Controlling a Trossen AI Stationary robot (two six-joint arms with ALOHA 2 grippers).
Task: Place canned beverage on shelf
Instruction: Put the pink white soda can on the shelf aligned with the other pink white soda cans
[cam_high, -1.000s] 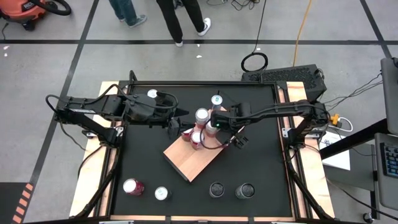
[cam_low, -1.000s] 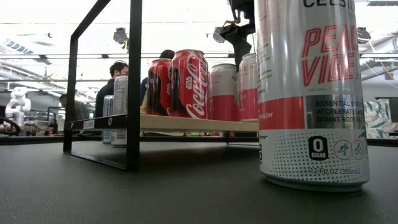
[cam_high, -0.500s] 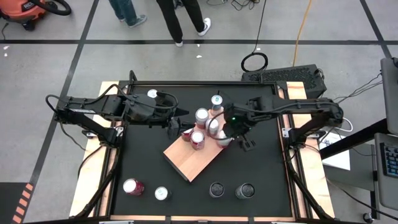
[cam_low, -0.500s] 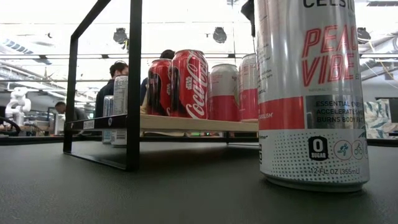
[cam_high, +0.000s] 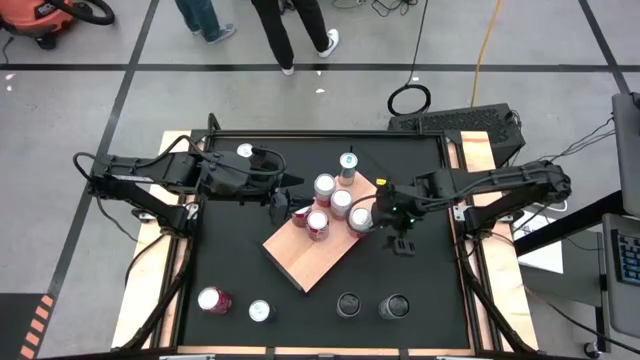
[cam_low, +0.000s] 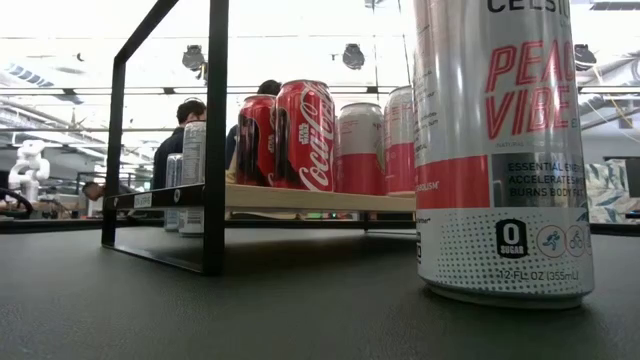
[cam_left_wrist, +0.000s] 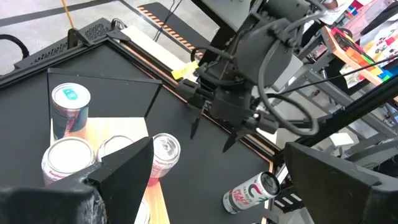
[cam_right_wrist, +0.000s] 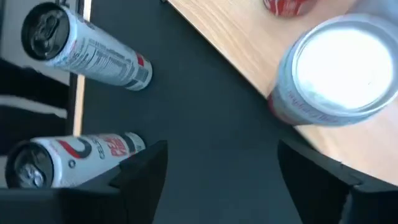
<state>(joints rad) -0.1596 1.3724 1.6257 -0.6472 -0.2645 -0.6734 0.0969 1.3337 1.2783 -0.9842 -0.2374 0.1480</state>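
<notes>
Right gripper (cam_high: 398, 232) has drawn back from the can cluster toward the right side of the table; it sat over the cans half a second ago. Its fingers (cam_right_wrist: 149, 174) are spread wide and hold nothing. The can (cam_high: 360, 218) it was over now stands free at the shelf's right edge, just beside the gripper, not touching it.

Shelf (cam_high: 300, 262) lies as a diamond at mid-table, on a black frame raised above the black tabletop (cam_high: 420, 270). Six cans crowd its far half, the near half of the board bare. Left gripper (cam_high: 282, 207) hovers at the shelf's left edge by the red cans (cam_high: 302, 215); fingers apart, empty.

Off the shelf: one can toward the far edge, two cans (cam_high: 213, 299) and (cam_high: 260, 311) near the front-left corner, two dark-topped cans (cam_high: 349, 303) and (cam_high: 393, 306) front-right. Open black surface right of the shelf and between shelf and front row.

Low view labels: red Coca-Cola can (cam_low: 305, 136) with "Star Wars" script; foreground tall can (cam_low: 502, 150) reads "PEACH VIBE", "0 SUGAR", "12 FL OZ (355mL)". Standing people (cam_low: 185, 125) show beyond the table.
</notes>
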